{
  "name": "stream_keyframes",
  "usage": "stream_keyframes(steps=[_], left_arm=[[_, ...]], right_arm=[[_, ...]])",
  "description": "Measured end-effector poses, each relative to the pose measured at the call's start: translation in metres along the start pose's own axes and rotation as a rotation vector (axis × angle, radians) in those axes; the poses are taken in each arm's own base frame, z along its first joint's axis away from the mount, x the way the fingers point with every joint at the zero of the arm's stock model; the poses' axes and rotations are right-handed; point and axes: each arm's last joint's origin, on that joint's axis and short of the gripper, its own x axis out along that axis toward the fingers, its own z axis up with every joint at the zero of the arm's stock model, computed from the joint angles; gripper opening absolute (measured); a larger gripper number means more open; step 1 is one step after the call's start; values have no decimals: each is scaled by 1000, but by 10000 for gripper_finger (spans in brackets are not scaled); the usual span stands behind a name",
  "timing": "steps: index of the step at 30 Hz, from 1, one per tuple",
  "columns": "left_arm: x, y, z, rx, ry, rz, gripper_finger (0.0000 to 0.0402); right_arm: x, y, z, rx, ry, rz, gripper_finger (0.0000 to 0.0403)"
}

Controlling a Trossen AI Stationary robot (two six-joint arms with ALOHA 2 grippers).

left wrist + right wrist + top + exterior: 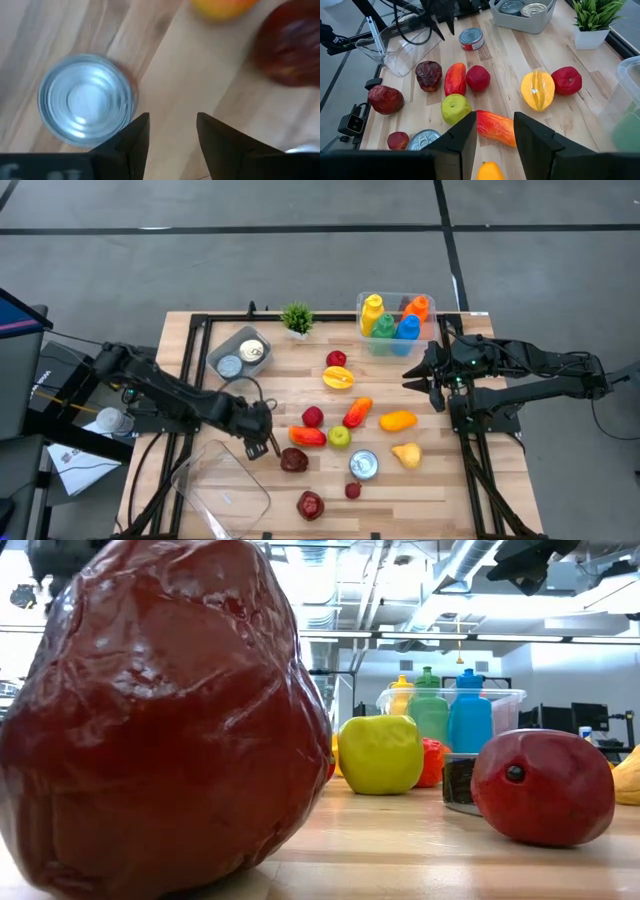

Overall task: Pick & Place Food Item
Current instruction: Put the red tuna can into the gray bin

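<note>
— What sits closest to the lens?

— A big, wrinkled dark red fruit (150,710) at the near edge of the surface (440,490). It is well apart from me, so I doubt it is my pick.

— Where is your left end effector?

— My left end effector (172,127) hovers over the left-centre, fingers parted and holding nothing. An upright tin (85,100) stands just to one side below it, and a darker red piece (292,50) lies farther off on the other side.

— Which one matters?

— I judge it is the tin, as it is nearest. It is round from above, with no long axis to align to; I only need to shift sideways over it.

— And the right?

— My right end effector (492,125) waits on the far right, open and empty, well away. The clear tub (222,480) lies near-left, on my left arm's side.
</note>
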Motion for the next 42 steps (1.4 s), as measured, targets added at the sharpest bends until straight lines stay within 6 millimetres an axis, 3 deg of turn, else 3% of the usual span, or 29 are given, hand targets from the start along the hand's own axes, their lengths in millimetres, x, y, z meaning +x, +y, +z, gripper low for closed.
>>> stream_keyframes(steps=[3, 7, 17, 30, 42], left_arm=[[12, -3, -1, 4, 37, 46, 166], [14, -3, 1, -2, 36, 42, 203], [-21, 28, -4, -24, -12, 62, 288], [19, 62, -14, -74, 69, -25, 393], [14, 66, -6, -74, -1, -11, 384]], right_arm=[[0, 0, 0, 0, 0, 0, 122], [0, 0, 0, 0, 0, 0, 122], [0, 0, 0, 0, 0, 0, 122], [0, 0, 0, 0, 0, 0, 122], [0, 0, 0, 0, 0, 0, 122]])
